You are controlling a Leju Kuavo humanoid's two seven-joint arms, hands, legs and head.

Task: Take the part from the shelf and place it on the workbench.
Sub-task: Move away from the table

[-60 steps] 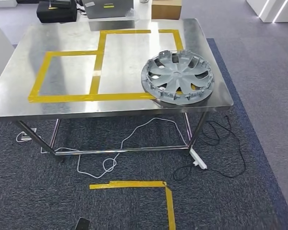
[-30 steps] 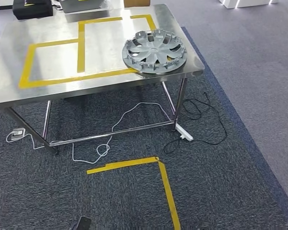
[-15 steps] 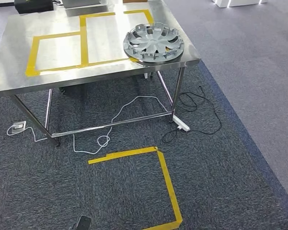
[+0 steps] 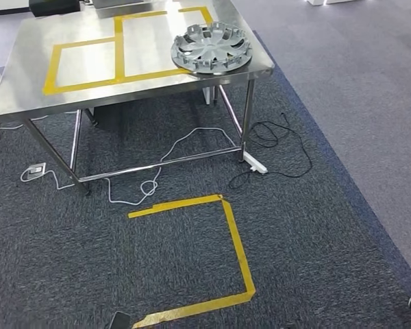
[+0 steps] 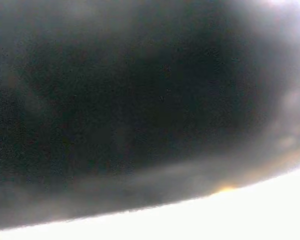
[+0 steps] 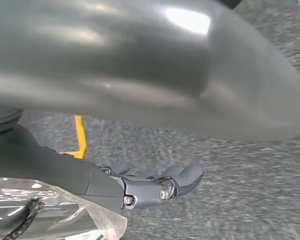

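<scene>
The part, a grey plastic wheel cover (image 4: 212,48), lies flat on the near right corner of the steel workbench (image 4: 33,75). It overlaps the corner of the yellow tape rectangles (image 4: 118,48) marked on the top. Nothing touches it. In the right wrist view my right hand (image 6: 156,187) hangs over the dark carpet with its fingers (image 6: 188,176) stretched out and nothing in them. The left wrist view is a dark blur with no shape I can make out.
A yellow tape square (image 4: 237,240) marks the carpet between me and the bench. White and black cables (image 4: 281,147) and a power strip (image 4: 256,163) lie by the bench legs. The small black object (image 4: 120,320) at the near edge is part of me.
The whole picture has shifted: the camera has drawn back from the bench, which now lies farther off and higher. The wheel cover keeps its place on the bench top.
</scene>
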